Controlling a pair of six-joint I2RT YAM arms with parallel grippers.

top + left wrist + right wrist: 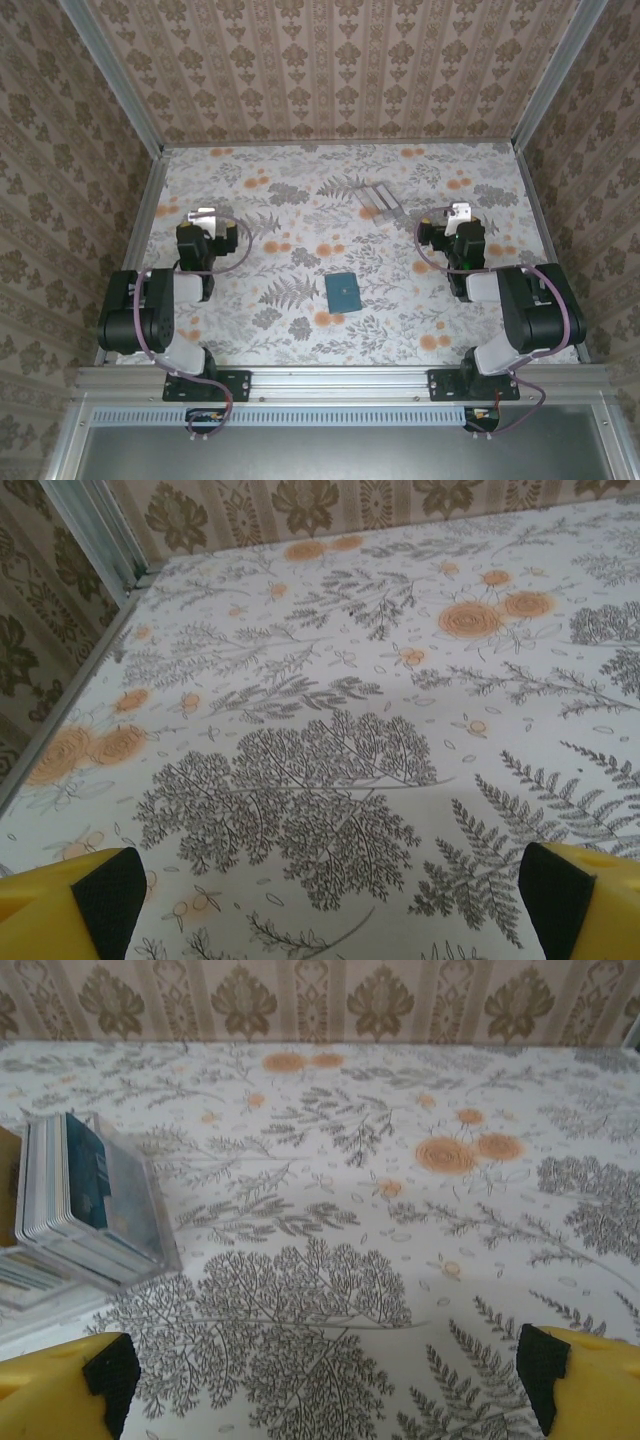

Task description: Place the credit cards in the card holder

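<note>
The card holder (343,292) lies shut and flat at the table's middle, a small dark teal rectangle with a tiny centre dot. The credit cards (378,198) are pale grey pieces further back, right of centre. In the right wrist view they are a stack of cards (70,1185) standing on edge in a clear plastic case at the left. My left gripper (203,214) (325,900) hangs open over bare patterned cloth at the left. My right gripper (459,211) (325,1375) is open too, to the right of the cards, holding nothing.
The table carries a fern-and-flower cloth (300,190) and is boxed in by wallpapered walls with metal rails (150,200) along the sides. A second clear tray part (30,1280) lies beside the card case. Both arms reach forward over the table's sides, moving slowly.
</note>
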